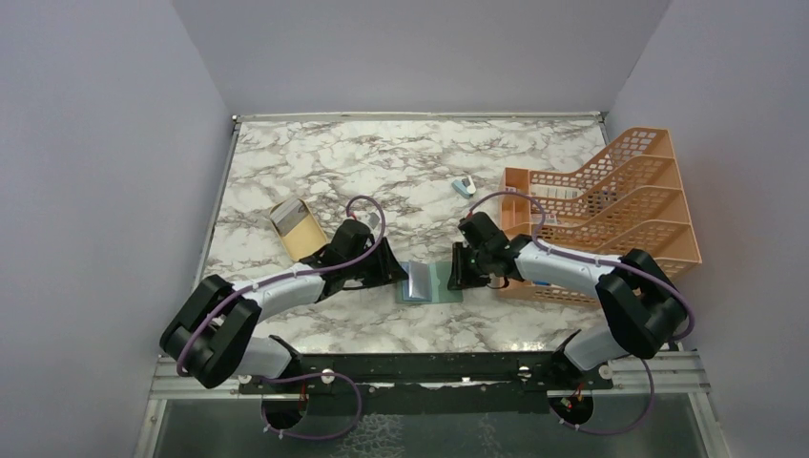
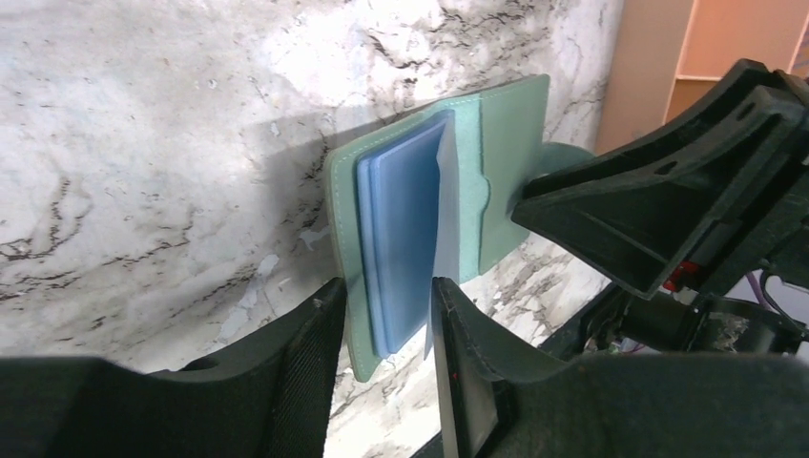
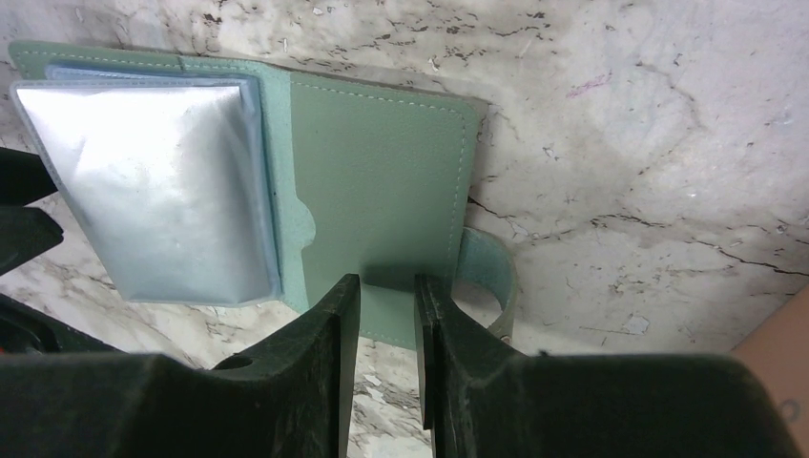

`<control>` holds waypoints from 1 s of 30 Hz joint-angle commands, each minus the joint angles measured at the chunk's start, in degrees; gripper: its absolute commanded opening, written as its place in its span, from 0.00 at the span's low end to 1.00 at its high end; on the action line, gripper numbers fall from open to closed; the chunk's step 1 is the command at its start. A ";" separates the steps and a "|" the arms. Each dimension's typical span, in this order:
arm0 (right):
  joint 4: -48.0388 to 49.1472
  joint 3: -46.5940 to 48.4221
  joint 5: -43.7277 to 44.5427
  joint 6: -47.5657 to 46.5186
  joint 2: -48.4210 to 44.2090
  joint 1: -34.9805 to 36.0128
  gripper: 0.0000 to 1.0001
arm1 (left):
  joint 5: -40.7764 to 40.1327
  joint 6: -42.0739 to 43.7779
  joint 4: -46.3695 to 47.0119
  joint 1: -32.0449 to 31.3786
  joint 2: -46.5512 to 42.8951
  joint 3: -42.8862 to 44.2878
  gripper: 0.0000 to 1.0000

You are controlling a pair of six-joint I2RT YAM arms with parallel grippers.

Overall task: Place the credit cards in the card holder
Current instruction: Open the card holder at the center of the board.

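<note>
The card holder (image 1: 431, 284) lies open on the marble between my two grippers, green cover (image 3: 382, 162) down and blue-grey pockets (image 2: 405, 219) up. My left gripper (image 2: 386, 283) is open and straddles the pocket half's near edge. One finger sits over the cover's outer edge, and the other touches a lifted, puffed-out pale sleeve (image 3: 162, 181). My right gripper (image 3: 386, 280) is open by a narrow gap, its tips over the near edge of the plain flap. The credit cards (image 1: 298, 229), one tan and one pale grey, lie in the tan dish, away from both grippers.
The tan dish (image 1: 286, 250) sits behind my left arm. The orange mesh file rack (image 1: 620, 210) stands at the right, close behind my right arm. A small blue-and-white gadget (image 1: 464, 186) lies at the back centre. The wallet's strap loop (image 3: 487, 277) curls beside my right fingers.
</note>
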 commanded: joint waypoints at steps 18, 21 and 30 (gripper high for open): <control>2.69 -4.30 2.19 0.74 -1.89 -0.05 0.27 | -1.12 -0.11 2.73 0.65 -0.73 -2.34 0.30; 2.88 -4.72 2.45 0.83 -1.73 -0.06 0.27 | -2.12 0.31 2.39 0.96 -1.56 -3.01 0.36; 3.88 -6.18 2.12 0.83 -1.33 -0.05 0.27 | 2.26 -2.16 10.25 1.15 3.94 -4.78 0.41</control>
